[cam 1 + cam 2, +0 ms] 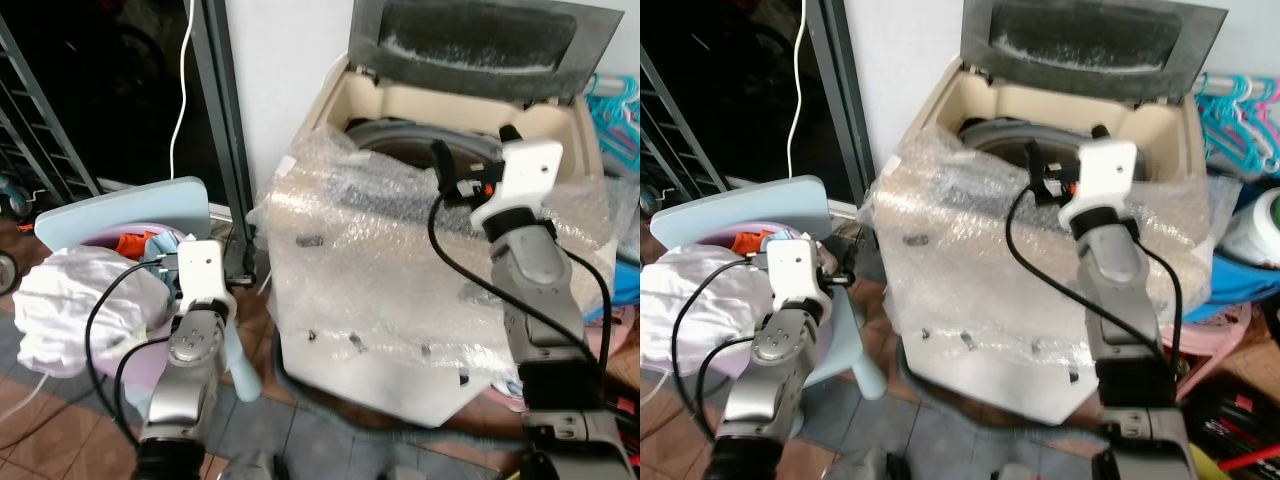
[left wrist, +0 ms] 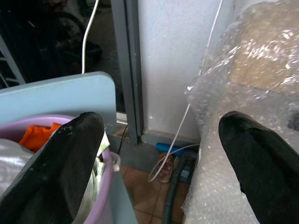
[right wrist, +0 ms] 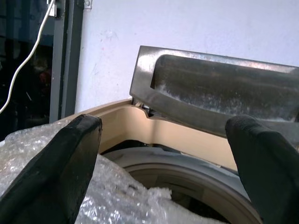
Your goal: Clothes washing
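Over the open drum of the bubble-wrapped washing machine [image 1: 400, 300], lid [image 3: 219, 88] raised, the right hand [image 3: 163, 163] is held released, while the left hand [image 2: 159, 158], also released, is held beside the pink laundry basket [image 2: 105, 196] of clothes [image 1: 80, 295].

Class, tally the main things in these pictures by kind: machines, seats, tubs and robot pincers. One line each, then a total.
Washing machine: 1
Blue chair: 1
Purple laundry tub: 1
Pincers: 2, left pincer and right pincer, both open
Total: 5
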`<state>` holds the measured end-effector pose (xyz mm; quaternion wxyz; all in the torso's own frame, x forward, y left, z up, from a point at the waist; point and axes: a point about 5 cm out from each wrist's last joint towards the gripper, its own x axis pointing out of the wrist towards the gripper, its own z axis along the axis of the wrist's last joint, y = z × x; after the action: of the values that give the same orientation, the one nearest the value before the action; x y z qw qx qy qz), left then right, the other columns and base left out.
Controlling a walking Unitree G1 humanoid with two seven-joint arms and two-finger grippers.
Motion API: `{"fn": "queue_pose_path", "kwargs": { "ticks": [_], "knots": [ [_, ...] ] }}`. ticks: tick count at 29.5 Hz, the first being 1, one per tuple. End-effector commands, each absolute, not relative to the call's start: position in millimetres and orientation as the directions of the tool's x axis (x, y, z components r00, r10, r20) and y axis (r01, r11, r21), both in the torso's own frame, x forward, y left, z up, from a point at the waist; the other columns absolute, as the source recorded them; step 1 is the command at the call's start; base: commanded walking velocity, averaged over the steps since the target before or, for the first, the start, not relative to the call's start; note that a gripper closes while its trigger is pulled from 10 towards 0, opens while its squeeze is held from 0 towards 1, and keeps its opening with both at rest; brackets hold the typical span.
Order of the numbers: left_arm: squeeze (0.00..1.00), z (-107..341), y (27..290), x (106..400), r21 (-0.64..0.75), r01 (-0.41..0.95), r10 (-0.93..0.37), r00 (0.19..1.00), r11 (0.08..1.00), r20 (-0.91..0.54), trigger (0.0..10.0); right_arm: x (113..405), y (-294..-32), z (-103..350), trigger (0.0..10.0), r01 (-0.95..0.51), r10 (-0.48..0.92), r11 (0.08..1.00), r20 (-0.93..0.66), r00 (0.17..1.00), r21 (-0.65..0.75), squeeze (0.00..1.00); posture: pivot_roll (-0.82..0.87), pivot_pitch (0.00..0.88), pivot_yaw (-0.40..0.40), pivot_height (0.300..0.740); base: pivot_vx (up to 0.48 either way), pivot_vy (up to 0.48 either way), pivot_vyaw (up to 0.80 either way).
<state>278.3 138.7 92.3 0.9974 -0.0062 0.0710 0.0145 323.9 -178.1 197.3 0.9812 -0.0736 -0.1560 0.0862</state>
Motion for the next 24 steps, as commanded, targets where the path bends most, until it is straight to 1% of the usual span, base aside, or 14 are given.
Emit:
{"fn": "queue_pose_path", "kwargs": {
  "ticks": [1,4,5,6,7,10,11,14,16,20,22,24],
  "knots": [
    [0.0,97,132,277,-0.004,0.004,-0.004,0.994,1.0,-0.113,10.0,319,-176,188,10.0,-0.166,0.201,0.974,0.257,0.945,-0.152,0.0,-0.08,0.0,0.022,0.74,0.0,0.48,0.0],
    [0.0,97,131,276,0.003,0.011,-0.01,0.994,1.0,-0.11,10.0,316,-174,184,10.0,-0.177,0.206,0.975,0.242,0.948,-0.136,0.0,-0.08,0.0,0.022,0.74,0.0,0.48,0.0],
    [0.0,97,131,275,0.01,0.016,-0.015,0.994,1.0,-0.105,10.0,312,-172,179,10.0,-0.17,0.187,0.981,0.227,0.956,-0.09,0.0,-0.08,0.0,0.021,0.74,0.0,0.48,0.0],
    [0.0,97,131,275,0.017,0.022,-0.021,0.995,1.0,-0.101,10.0,308,-171,172,10.0,-0.147,0.144,0.989,0.192,0.971,0.0,0.0,-0.08,0.0,0.02,0.74,0.0,0.48,0.0],
    [0.0,96,131,275,0.018,0.023,-0.022,0.995,1.0,-0.101,10.0,306,-169,170,10.0,-0.14,0.135,0.99,0.183,0.974,0.018,0.0,-0.08,0.0,0.021,0.74,0.0,0.48,0.0],
    [0.0,95,132,275,0.018,0.024,-0.022,0.994,1.0,-0.103,10.0,303,-165,167,10.0,-0.15,0.146,0.989,0.176,0.974,0.009,0.0,-0.08,0.0,0.021,0.74,0.0,0.48,0.0],
    [0.0,95,132,275,0.021,0.021,-0.019,0.994,1.0,-0.105,10.0,299,-159,164,10.0,-0.165,0.162,0.986,0.169,0.972,0.009,0.0,-0.08,0.0,0.022,0.74,0.0,0.48,0.0],
    [0.0,94,133,275,0.023,0.02,-0.018,0.994,1.0,-0.106,10.0,298,-157,162,10.0,-0.171,0.166,0.985,0.162,0.973,0.016,0.0,-0.08,0.0,0.021,0.74,0.0,0.48,0.0],
    [0.0,93,133,275,0.002,0.021,-0.021,0.993,1.0,-0.119,10.0,296,-153,159,10.0,-0.176,0.17,0.984,0.146,0.975,0.033,0.0,-0.08,0.0,0.021,0.74,0.0,0.48,0.8],
    [0.0,94,134,274,0.016,0.01,-0.009,0.994,1.0,-0.105,10.0,295,-152,158,10.0,-0.176,0.168,0.983,0.133,0.977,0.048,0.0,-0.08,0.0,0.019,0.74,0.0,0.48,0.8],
    [0.0,98,135,274,0.037,0.004,-0.001,0.997,0.999,-0.074,10.0,295,-152,158,10.0,-0.177,0.17,0.983,0.124,0.978,0.053,0.0,-0.07,0.0,0.018,0.74,0.0,0.0,0.8],
    [0.0,98,136,273,0.016,0.006,-0.005,0.998,1.0,-0.069,10.0,296,-151,158,10.0,-0.178,0.17,0.983,0.119,0.978,0.054,0.0,-0.07,0.0,0.016,0.74,0.0,0.0,0.8]
  ]
}}
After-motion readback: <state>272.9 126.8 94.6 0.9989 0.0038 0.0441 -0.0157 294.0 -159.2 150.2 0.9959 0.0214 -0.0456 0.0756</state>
